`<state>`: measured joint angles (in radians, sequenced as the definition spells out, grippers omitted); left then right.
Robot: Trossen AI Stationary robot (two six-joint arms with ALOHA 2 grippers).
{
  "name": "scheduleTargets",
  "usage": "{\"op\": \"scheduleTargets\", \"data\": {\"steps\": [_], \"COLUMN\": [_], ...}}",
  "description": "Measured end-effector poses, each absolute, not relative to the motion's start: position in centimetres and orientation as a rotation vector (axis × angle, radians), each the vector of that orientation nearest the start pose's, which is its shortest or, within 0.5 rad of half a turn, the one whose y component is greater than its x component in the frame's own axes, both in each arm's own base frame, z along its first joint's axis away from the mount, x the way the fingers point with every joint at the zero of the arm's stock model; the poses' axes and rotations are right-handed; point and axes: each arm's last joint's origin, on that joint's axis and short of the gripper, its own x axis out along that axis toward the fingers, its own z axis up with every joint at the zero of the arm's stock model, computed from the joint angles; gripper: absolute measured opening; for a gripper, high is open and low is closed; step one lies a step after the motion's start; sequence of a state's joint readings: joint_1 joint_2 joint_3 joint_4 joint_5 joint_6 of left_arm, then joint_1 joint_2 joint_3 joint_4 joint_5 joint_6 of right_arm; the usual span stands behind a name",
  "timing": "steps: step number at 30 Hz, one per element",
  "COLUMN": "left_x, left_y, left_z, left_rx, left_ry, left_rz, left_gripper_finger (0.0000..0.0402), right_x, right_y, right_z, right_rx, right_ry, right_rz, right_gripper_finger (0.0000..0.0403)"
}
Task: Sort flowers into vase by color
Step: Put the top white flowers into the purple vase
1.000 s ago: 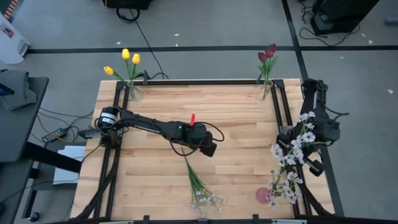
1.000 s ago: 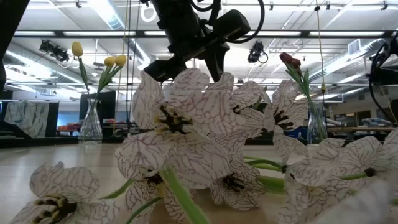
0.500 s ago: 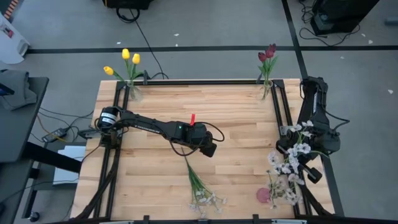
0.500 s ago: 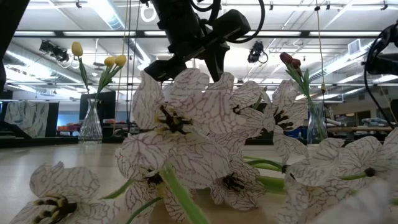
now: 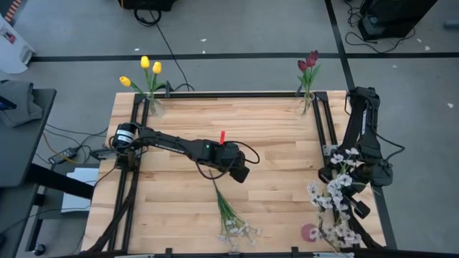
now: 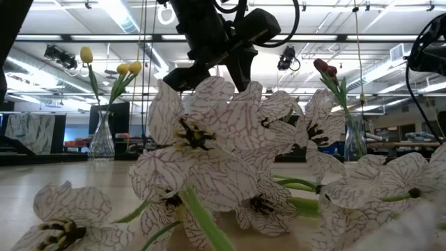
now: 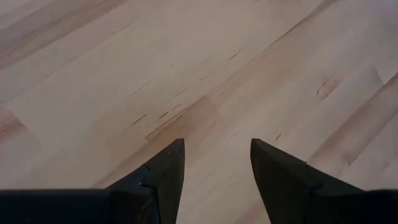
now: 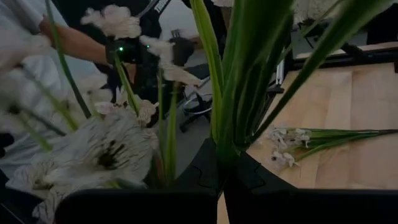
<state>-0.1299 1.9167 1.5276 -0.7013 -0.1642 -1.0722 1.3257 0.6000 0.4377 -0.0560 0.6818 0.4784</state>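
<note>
Yellow tulips (image 5: pixel 147 70) stand in a glass vase (image 5: pixel 153 106) at the table's far left corner. Dark red tulips (image 5: pixel 308 63) stand in a vase (image 5: pixel 307 100) at the far right. A spray of whitish blossoms (image 5: pixel 231 215) lies flat on the wood near the front edge, and its flowers fill the low view (image 6: pixel 202 160). My right gripper (image 5: pixel 343 188), at the table's right edge, is shut on a second whitish spray (image 5: pixel 336 193). My left gripper (image 5: pixel 240 172) hovers open over bare wood (image 7: pixel 217 171), just beyond the lying spray's stem end. My right gripper pinches a bundle of green stems (image 8: pixel 227 140) between its two fingers (image 8: pixel 199 171). The stems run on past the fingertips, and the blossoms (image 8: pixel 112 146) spread out beyond them. In the high view the spray hangs over the table's right rail, blossoms toward the near edge.
A pink round thing (image 5: pixel 308 231) sits near the front right corner, partly under the held blossoms. Black frame rails (image 5: pixel 321 129) run along the table's left and right sides. Bare wood (image 5: pixel 280 143) lies between the arms. A person's arm (image 8: pixel 74 40) shows beyond the table.
My right gripper has swung toward the table's near edge along the right rail, staying shut on the whitish spray. The spray's blossoms now reach down past the pink round thing. The lying spray has not moved.
</note>
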Motion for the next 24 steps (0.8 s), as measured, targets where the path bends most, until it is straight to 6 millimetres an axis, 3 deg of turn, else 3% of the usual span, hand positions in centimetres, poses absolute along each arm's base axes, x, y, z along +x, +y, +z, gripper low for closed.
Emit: {"op": "scheduleTargets", "data": {"steps": [12, 19, 24], "left_x": [40.17, 40.18, 40.18], "left_y": [-3.85, -3.78, -3.75], "left_z": [22.89, 22.89, 22.89], "left_rx": [-0.784, -0.789, -0.77], "left_ry": [0.953, 0.956, 0.96], "left_rz": [0.577, 0.574, 0.563], "left_gripper_finger": [0.0187, 0.0187, 0.0187], "right_x": [5.09, 4.96, 4.77], "right_y": [13.19, 13.4, 13.59], "right_z": [24.71, 24.76, 24.79], "right_rx": [0.156, 0.194, 0.207], "right_ry": [0.264, 0.292, 0.319], "right_rz": [0.551, 0.619, 0.707], "right_gripper_finger": [0.0012, 0.0017, 0.0045]}}
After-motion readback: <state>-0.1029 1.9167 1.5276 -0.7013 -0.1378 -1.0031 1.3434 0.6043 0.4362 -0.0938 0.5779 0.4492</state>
